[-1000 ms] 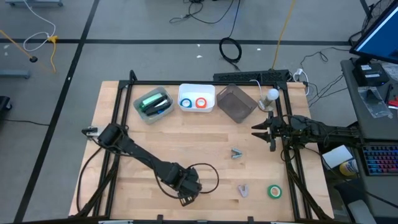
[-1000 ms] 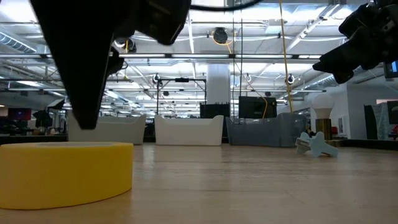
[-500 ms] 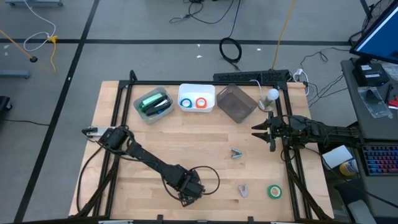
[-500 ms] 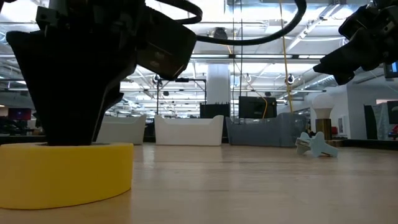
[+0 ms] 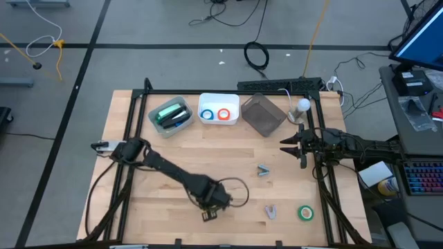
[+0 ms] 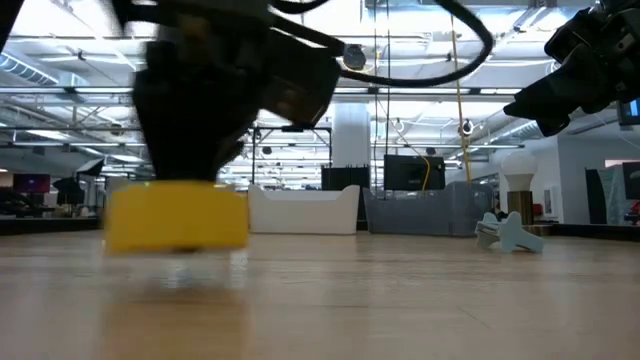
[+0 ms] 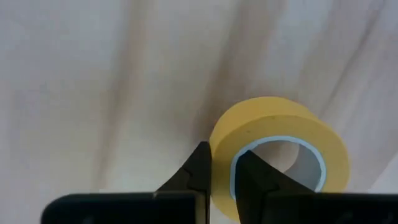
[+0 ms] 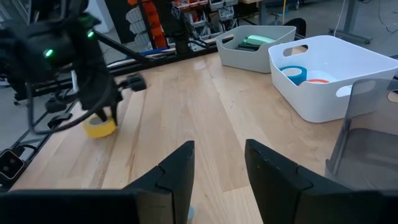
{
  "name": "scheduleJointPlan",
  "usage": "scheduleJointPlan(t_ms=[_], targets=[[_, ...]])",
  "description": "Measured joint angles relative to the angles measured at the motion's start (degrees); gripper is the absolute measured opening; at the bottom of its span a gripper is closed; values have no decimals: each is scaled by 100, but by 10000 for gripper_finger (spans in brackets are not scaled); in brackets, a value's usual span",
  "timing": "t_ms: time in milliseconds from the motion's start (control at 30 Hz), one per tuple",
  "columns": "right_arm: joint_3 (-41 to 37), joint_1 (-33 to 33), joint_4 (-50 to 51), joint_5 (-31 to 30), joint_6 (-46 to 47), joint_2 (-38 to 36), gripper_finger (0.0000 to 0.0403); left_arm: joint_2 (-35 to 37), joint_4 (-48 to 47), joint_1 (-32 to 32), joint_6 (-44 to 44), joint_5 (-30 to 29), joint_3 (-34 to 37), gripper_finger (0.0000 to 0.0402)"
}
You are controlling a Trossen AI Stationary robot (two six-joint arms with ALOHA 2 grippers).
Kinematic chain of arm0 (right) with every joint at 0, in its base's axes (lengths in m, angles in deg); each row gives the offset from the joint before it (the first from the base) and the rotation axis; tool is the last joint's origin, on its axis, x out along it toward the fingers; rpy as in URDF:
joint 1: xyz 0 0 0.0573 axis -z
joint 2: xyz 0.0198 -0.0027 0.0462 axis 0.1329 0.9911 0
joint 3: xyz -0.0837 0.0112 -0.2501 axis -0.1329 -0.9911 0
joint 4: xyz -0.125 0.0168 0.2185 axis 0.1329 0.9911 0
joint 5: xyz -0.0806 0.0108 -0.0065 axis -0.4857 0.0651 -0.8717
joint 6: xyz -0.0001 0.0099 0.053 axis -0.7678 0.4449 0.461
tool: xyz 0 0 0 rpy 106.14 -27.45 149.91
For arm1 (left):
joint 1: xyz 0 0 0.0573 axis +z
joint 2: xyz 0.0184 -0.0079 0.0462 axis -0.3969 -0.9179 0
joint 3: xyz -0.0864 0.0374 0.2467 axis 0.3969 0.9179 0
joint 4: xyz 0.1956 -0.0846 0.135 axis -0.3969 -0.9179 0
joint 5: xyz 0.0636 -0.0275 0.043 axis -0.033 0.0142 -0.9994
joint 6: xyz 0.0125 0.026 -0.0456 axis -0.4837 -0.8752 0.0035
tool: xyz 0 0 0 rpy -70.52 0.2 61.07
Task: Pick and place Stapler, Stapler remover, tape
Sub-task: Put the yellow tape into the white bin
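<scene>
My left gripper (image 7: 224, 158) points down near the table's near edge (image 5: 211, 206) and is shut on the yellow tape roll (image 7: 277, 118), which also shows in the low view (image 6: 175, 215). A green tape roll (image 5: 305, 212) lies flat at the near right. Blue and orange rolls lie in the white bin (image 5: 219, 119). The green stapler (image 5: 171, 113) lies in the grey bin. Two small grey stapler removers (image 5: 263, 170) (image 5: 270, 211) rest on the wood. My right gripper (image 5: 285, 144) hovers open at the right edge. My left gripper pinches the yellow roll's wall (image 7: 221, 163), with one finger (image 7: 255, 177) inside the open centre and the other (image 7: 198, 169) outside. The fingers come from above, pointing down. The roll lies level below them; in the low view it seems just clear of the wood.
A dark see-through bin (image 5: 263, 114) stands beside the white one at the far edge. A black frame (image 5: 131, 138) runs along the table's sides. Bare wood (image 5: 208, 155) lies between the bins and the left gripper.
My left gripper has sunk over the yellow roll and shut on its wall. It has then gone toward the far edge with the roll, which now stands farther from the near edge and seems lifted a little.
</scene>
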Motion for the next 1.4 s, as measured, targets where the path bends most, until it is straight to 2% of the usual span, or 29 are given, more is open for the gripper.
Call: scheduleJointPlan(t_ms=[167,333,567,833,1000,1167,1400], targets=[[0,0,6,-11,-8,0,134,435,-224,535,-652,-495,0,35],[0,0,57,-42,-22,15,134,1167,-285,1291,-1549,-1403,-2,35],[0,-2,58,-164,-22,44,134,2069,246,2635,-3056,-2345,-9,35],[0,0,28,-197,-22,44,134,2147,1545,4139,-4433,-2343,-9,35],[0,0,15,-182,-23,44,134,1870,1746,4830,-4604,-2341,-7,35],[0,0,15,-181,-22,44,134,1543,1712,5181,-4872,-2253,-9,35],[0,0,17,-201,-22,44,134,989,1585,5233,-5087,-2187,-7,35]])
